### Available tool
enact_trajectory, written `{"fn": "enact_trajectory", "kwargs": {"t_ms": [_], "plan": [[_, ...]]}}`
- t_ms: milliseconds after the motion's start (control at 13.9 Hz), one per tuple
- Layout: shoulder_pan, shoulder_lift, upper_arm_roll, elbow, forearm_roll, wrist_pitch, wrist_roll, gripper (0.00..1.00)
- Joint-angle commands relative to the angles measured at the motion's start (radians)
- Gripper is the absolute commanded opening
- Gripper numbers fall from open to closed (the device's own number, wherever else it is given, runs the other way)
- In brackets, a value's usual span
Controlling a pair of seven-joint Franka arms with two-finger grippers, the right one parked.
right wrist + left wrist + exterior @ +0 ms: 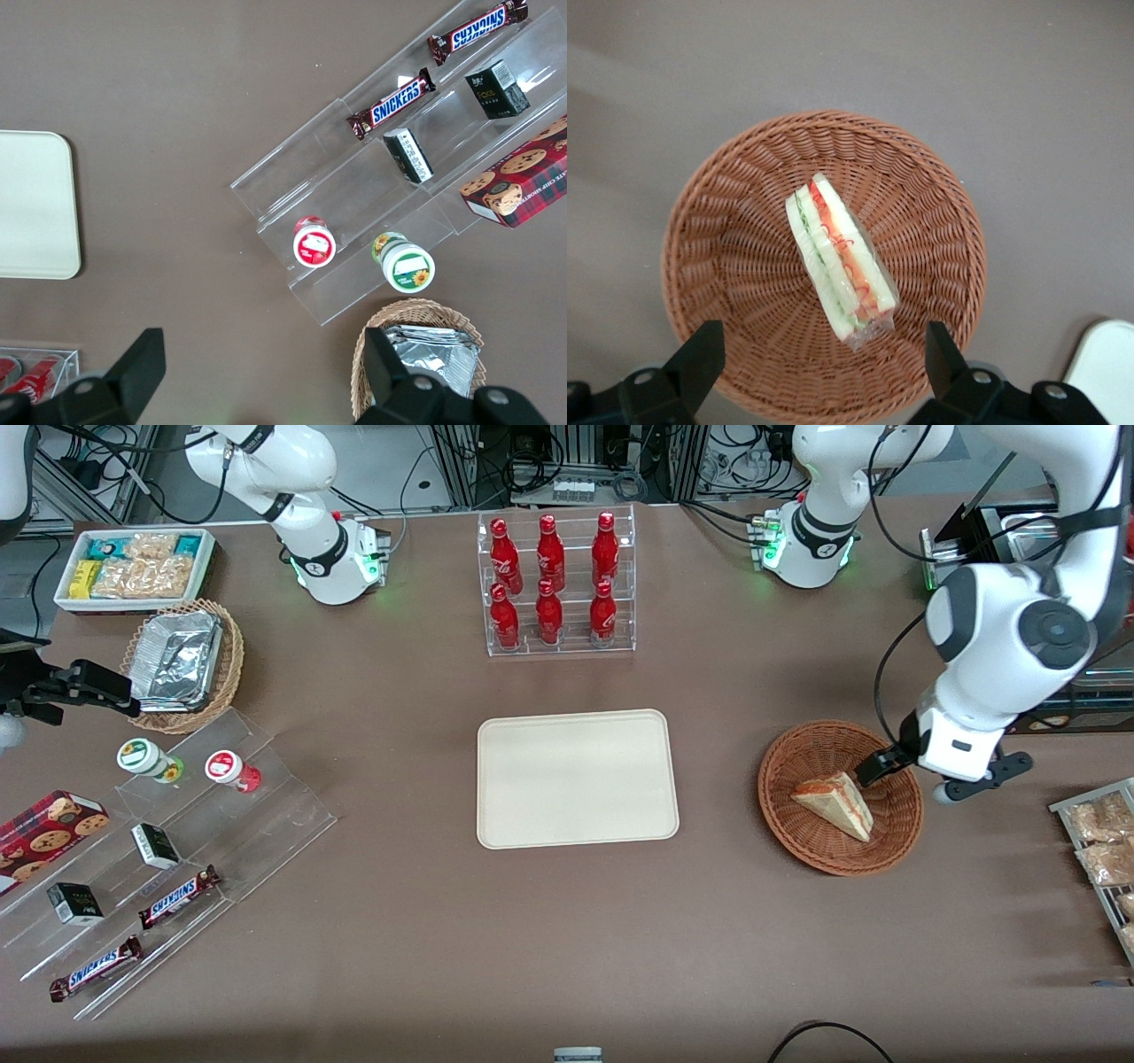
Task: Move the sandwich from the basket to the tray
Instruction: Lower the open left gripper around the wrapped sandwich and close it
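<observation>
the task is at its start, by the look of it. the sandwich lies in the basket, wrapped in clear film, its red-orange and green filling edge showing in the wrist view. the tray sits bare toward the middle of the surface, well apart from the basket, with nothing on it. so nothing is done yet: the grasp, the lift, the carry to the tray and the release are all left.

the hand hangs above the basket, over its rim on the working arm's side in the front view. its fingers stand wide apart, one each side of the sandwich's wrapped end in the wrist view, with open gap on both sides. they hold nothing and touch nothing that i can see; the sandwich lies below them, on the basket's weave. the spread looks wider than the wedge's thickness, so it should fit across the bread faces once lowered.
</observation>
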Motion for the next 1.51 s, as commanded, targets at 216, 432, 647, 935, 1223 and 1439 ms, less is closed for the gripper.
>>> {"fn": "enact_trajectory", "kwargs": {"t_ms": [216,432,647,935,1223,1439], "plan": [[-0.008,0.09,-0.027,-0.038,0.016,0.124,-0.167,1.0],[-0.008,0.122,-0.032,-0.036,0.016,0.145,-0.169,1.0],[-0.008,0.15,-0.032,-0.039,0.016,0.174,-0.169,1.0],[-0.007,0.173,-0.032,-0.038,0.016,0.2,-0.169,0.98],[0.007,0.179,-0.031,-0.03,0.005,0.208,-0.17,0.48],[0.016,0.179,-0.031,-0.016,0.0,0.204,-0.172,0.0]]}}
